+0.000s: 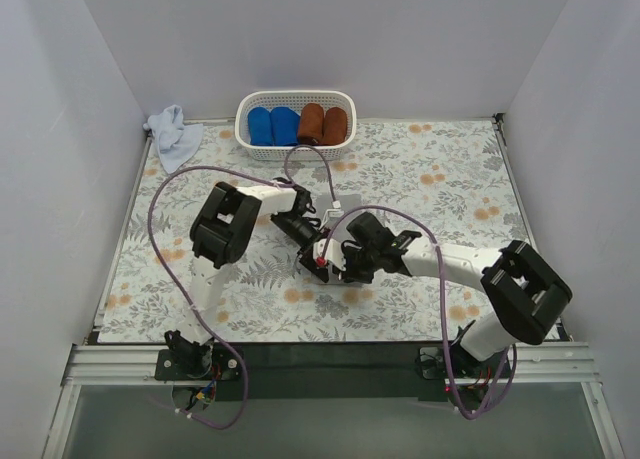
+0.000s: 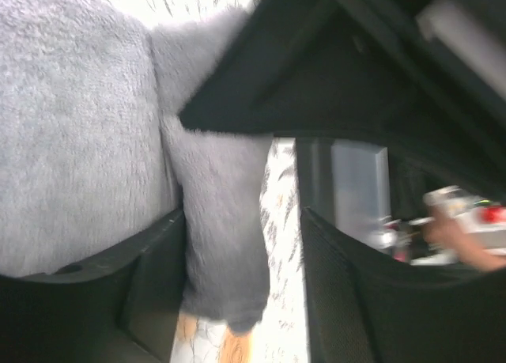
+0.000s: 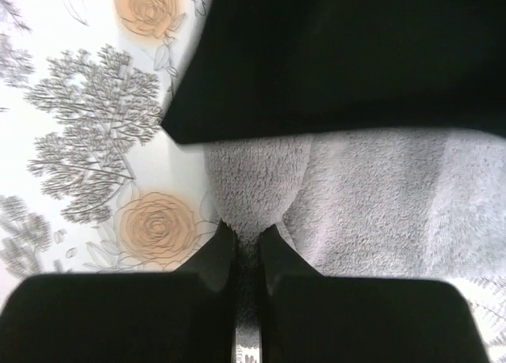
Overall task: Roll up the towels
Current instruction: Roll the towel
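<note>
Lying mid-surface: mid-grey fleecy cloth towel [image 3: 379, 197], likely light, limp; best taken at an edge. Right pincer [image 3: 245, 232] pinching its fold; left pincer [image 2: 241, 221] spread around it. Pale blue-lavender towel [image 1: 175, 134]: far-left corner.

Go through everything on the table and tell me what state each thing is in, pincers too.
grey towel: bunched, one fold pinched.
pale blue towel: crumpled, unrolled, far left corner.
basket: upright, holding four rolls.
blue rolls: rolled, in basket.
brown rolls: rolled, in basket.
left pincer: open, grey towel fold between its fingers.
right pincer: shut on grey towel.
</note>
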Controlling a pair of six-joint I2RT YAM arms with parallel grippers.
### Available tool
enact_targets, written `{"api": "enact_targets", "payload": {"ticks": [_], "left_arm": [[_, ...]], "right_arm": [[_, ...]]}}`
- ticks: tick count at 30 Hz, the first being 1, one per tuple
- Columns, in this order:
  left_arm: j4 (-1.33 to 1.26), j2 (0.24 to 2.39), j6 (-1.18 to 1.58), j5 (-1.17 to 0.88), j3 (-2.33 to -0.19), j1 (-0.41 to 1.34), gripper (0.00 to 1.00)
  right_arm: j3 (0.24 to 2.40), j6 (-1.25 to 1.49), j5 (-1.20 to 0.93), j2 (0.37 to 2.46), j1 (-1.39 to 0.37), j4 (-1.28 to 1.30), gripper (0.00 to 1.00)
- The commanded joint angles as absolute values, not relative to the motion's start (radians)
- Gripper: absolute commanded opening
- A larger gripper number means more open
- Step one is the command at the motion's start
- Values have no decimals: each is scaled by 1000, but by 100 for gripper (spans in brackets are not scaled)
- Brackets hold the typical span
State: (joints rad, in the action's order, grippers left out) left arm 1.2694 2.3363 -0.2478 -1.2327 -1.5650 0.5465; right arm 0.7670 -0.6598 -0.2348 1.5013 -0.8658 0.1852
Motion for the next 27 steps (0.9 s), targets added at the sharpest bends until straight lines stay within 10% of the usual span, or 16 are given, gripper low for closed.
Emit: {"api": "enact_targets", "payload": {"ticks": [1,15,27], "left_arm": [[1040,2153,-299,-1067,-1420,488,54],[497,1426,-86,-852,-900,331,64],[135,1095,-258,-269,-540,892,68]], "right_arm": [[853,-663,-484,1532,-806,403,1],[1094,-684,-836,1857,-701,738,1],[1342,-686,-989,2140,-638,977,1]]}}
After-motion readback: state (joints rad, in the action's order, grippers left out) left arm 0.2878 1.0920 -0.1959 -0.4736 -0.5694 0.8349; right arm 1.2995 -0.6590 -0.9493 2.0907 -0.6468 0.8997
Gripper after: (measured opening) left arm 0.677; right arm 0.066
